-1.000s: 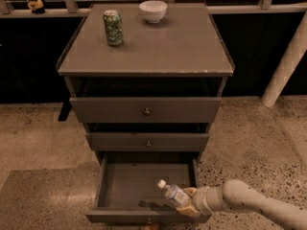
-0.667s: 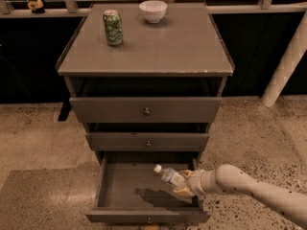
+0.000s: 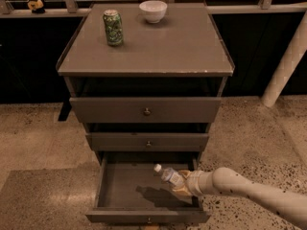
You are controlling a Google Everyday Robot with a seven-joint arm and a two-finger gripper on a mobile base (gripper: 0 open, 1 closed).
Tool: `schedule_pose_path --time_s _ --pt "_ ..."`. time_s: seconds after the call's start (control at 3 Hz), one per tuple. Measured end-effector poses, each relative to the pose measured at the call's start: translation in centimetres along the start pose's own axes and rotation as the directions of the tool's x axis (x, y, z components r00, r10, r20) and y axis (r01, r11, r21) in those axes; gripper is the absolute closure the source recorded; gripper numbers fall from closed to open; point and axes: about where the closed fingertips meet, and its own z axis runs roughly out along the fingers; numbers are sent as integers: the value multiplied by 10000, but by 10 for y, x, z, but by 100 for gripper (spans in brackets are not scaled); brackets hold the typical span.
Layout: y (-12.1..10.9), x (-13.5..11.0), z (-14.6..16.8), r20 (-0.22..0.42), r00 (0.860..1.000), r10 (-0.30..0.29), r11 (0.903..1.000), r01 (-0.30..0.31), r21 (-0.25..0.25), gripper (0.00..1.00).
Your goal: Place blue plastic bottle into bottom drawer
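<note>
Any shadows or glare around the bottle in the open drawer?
Camera view: the blue plastic bottle, held tilted by the gripper at the right of the open bottom drawer, throws a dark shadow on the drawer floor just below it. Camera view: no strong glare on the bottle; the space behind the cabinet is near black.

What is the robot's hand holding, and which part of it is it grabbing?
The gripper, over the open bottom drawer, holds the blue plastic bottle by its bottom end. The white cap sticks out free.
</note>
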Motion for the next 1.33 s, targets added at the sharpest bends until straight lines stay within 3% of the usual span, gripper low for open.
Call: schedule_pose_path --time_s 0.33,0.67,1.0,1.33 --pt "-10 38 38 93 9976 687 9972 -689 279 100" --pt "-42 85 89 257 9818 1882 9787 -1896 785 100" --pt "-41 84 89 255 9819 1877 9789 -1892 771 100" --pt "-50 89 107 -520 9840 1704 9838 -1669 651 100"
